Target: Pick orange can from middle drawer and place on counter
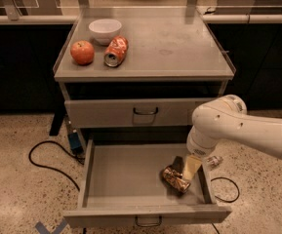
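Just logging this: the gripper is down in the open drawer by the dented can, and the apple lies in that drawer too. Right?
No. The camera view shows the apple on the counter, beside the bowl and a bright can. The rest holds: the gripper is down in the open drawer by the dented can.

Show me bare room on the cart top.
Free: the grey metal counter right of the orange-and-white can, to its right edge. Crowded: left side, with white bowl and red apple. The gripper is down in the open grey drawer.
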### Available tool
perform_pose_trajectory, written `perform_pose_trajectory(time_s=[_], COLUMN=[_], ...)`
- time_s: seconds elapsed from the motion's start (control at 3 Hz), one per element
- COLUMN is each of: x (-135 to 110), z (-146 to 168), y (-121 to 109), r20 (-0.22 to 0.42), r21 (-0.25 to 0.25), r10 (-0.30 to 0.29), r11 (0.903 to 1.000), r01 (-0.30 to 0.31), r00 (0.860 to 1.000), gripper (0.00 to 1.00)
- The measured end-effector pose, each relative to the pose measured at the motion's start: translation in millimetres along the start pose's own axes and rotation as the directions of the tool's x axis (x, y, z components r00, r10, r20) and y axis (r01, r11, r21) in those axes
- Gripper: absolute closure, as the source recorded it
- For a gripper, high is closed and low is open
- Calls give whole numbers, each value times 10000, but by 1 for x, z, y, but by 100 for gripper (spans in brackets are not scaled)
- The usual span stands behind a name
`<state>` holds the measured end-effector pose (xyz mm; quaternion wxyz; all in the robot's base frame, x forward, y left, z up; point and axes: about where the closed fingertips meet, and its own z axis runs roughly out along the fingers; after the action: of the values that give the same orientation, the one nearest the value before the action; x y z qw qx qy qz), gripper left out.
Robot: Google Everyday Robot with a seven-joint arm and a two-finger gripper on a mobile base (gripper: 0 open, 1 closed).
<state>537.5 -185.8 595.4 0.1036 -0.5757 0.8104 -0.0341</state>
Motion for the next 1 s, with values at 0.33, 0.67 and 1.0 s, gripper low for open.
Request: perform_pose_trajectory(time_s=[0.33, 0.67, 1.0], x=[17, 13, 13], z=[44, 118, 114], y=[6, 12, 12], r20=[21, 249, 234], r21=[-1038, -2488, -2433], r10=[357, 631, 605], r11=[9940, 9670, 9685], r01=[-353, -550, -530], r00=[9994, 9977, 9979], gripper=[0, 0, 0])
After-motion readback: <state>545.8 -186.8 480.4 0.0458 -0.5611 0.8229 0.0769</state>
